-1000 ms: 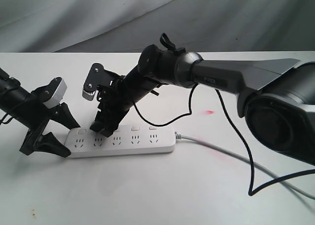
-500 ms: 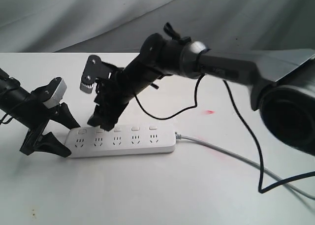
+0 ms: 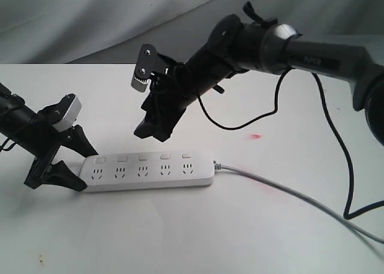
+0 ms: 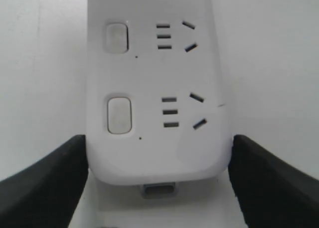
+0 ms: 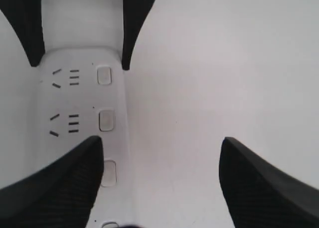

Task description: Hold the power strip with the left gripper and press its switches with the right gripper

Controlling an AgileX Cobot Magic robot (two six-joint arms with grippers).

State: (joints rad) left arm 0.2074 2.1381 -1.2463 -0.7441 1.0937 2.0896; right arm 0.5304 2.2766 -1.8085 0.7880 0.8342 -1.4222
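Note:
The white power strip (image 3: 150, 171) lies flat on the table, its grey cord (image 3: 288, 193) trailing off to the right. My left gripper (image 3: 87, 171) is shut on the strip's left end, a black finger (image 4: 55, 183) pressed against each long side. The switches (image 3: 143, 157) run in a row along the far edge, and nothing touches them. My right gripper (image 3: 153, 130) hangs open above and behind the strip's left half. In the right wrist view the right gripper (image 5: 160, 140) has bare table between its fingertips, and the strip (image 5: 79, 103) with its switches (image 5: 106, 120) lies to one side.
A black cable (image 3: 240, 121) loops down from the right arm over the table behind the strip. A small red spot (image 3: 257, 136) marks the tabletop. A grey cloth backdrop (image 3: 90, 22) hangs behind the table's far edge.
The right gripper has lifted off the switch row near the strip's left end and pulled up and to the right. The left gripper and the strip have not moved.

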